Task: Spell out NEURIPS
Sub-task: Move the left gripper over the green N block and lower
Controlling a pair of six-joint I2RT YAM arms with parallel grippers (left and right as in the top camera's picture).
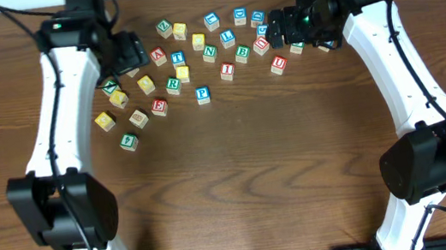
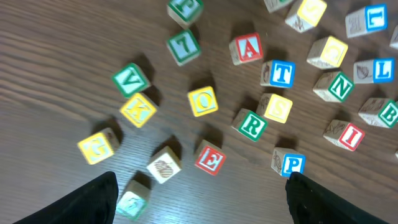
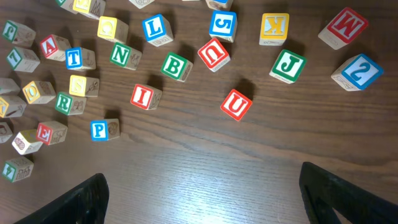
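Bordering bare table (image 1: 238, 175): blue P (image 1: 202, 94), red U (image 1: 278, 64)

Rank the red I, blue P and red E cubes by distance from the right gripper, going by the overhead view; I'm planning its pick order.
From the right gripper:
1. red I, mid-cluster, nearest.
2. blue P, at the cluster's front edge.
3. red E, farthest, on the left arm's side.
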